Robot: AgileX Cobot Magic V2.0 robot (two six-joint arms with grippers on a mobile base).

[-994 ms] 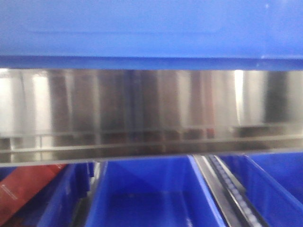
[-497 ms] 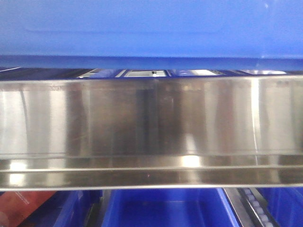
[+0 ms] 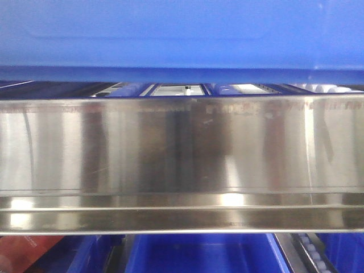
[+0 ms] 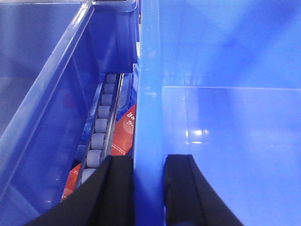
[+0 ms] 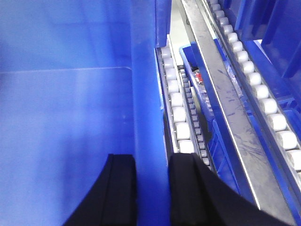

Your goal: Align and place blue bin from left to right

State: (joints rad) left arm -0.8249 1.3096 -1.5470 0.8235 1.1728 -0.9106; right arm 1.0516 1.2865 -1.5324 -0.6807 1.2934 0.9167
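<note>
1. Left gripper (image 4: pixel 149 162): fingers astride the left wall of the blue bin (image 4: pixel 225 141), pressed to both faces, gripping it.
2. Right gripper (image 5: pixel 151 162): same clamp on the opposite wall. The bin spans between the two, long axis left to right, so neither arm is nearer.
3. Just outside that wall, a roller track (image 5: pixel 176 103) runs away from the camera.
4. Farther, front view: the bin's flat side hangs above the steel shelf beam (image 3: pixel 182 148). Judgement: set-down needs the walls parallel to the rollers.
</note>
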